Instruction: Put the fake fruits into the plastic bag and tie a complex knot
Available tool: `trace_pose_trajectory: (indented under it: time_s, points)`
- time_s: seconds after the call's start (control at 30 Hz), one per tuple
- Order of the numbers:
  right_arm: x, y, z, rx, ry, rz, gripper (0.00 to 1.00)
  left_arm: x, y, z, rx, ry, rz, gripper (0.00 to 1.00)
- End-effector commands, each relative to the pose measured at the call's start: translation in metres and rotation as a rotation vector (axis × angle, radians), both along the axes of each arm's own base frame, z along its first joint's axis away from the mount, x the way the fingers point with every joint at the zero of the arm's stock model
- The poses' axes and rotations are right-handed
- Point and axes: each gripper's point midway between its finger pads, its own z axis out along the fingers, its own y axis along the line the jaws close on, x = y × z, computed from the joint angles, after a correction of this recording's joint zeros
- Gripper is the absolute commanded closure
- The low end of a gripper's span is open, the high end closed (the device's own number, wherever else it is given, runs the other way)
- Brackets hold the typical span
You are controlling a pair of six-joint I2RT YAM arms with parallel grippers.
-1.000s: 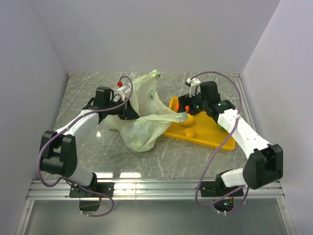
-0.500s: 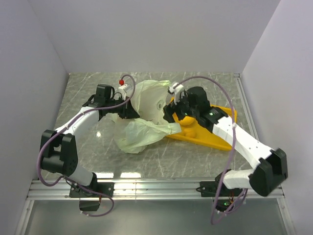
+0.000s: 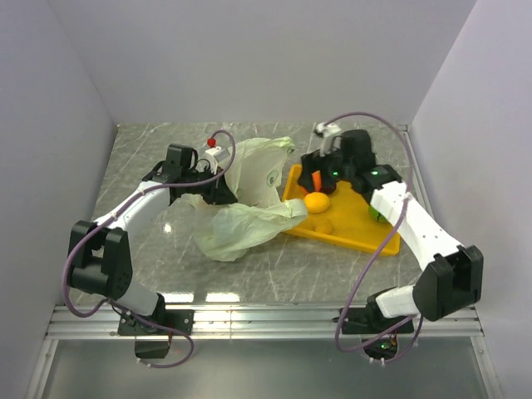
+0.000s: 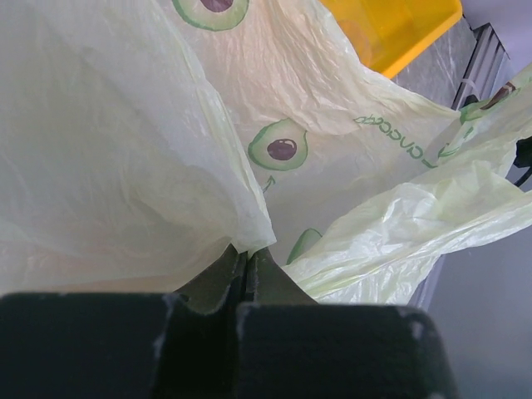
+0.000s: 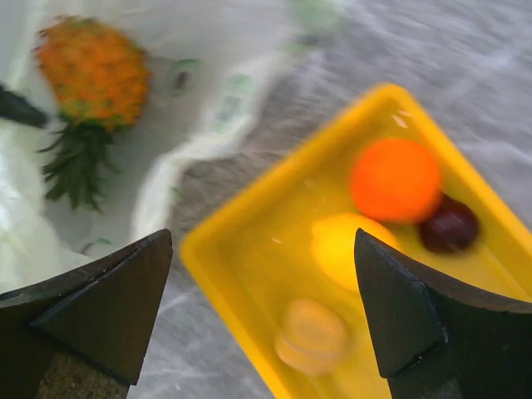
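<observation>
The pale-green plastic bag lies open at mid-table, printed with avocados. My left gripper is shut on its upper edge and holds the mouth up. The pineapple piece lies inside the bag. My right gripper is open and empty above the left end of the yellow tray. In the tray lie the orange ball, the lemon, the dark plum and the small yellow piece. No knot shows.
The tray sits right of the bag, its left corner touching the bag's lower flap. A fruit shows at the tray's left end. Grey walls close in the marble table on three sides. Cables loop above both arms.
My right gripper swung left over the bag mouth, then came back right above the tray, open. The bag's lower flap shifted a little. My left gripper kept its hold.
</observation>
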Motion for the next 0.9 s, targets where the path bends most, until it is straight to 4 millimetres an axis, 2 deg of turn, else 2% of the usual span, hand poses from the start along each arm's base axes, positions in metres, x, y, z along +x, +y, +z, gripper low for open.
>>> trace_pose_trajectory:
  time_s: [0.0,0.1,0.2,0.23,0.27,0.3,0.37,0.63,0.73,0.87]
  points:
    - [-0.016,-0.035,0.007,0.009,0.062,-0.03,0.06,0.0,0.0,0.017,0.001,-0.09,-0.024,0.99]
    - [-0.026,-0.052,-0.031,-0.062,0.124,-0.006,0.06,0.001,0.0,0.018,0.004,-0.1,-0.038,0.99]
    - [-0.022,-0.062,-0.063,-0.176,0.155,0.036,0.01,0.0,-0.002,0.022,0.0,-0.123,-0.072,0.99]
    - [-0.014,-0.064,-0.063,-0.197,0.146,0.048,0.01,-0.002,-0.003,0.022,-0.008,-0.123,-0.086,0.98]
    - [-0.008,-0.064,-0.076,-0.238,0.155,0.083,0.01,-0.003,-0.003,0.022,-0.01,-0.125,-0.094,0.98]
    - [0.001,-0.065,-0.073,-0.251,0.13,0.095,0.0,-0.002,-0.004,0.022,-0.009,-0.128,-0.1,0.98]
    - [0.011,-0.064,-0.082,-0.289,0.105,0.14,0.0,-0.002,-0.004,0.021,-0.011,-0.117,-0.105,0.98]
    - [0.017,-0.072,-0.141,-0.412,0.123,0.247,0.0,0.001,-0.005,0.019,-0.003,-0.106,-0.106,0.99]
    - [0.022,-0.07,-0.151,-0.421,0.126,0.263,0.01,0.0,-0.004,0.017,-0.001,-0.095,-0.107,0.99]
    - [0.025,-0.071,-0.161,-0.434,0.146,0.266,0.07,0.0,-0.004,0.014,0.003,-0.089,-0.108,0.99]
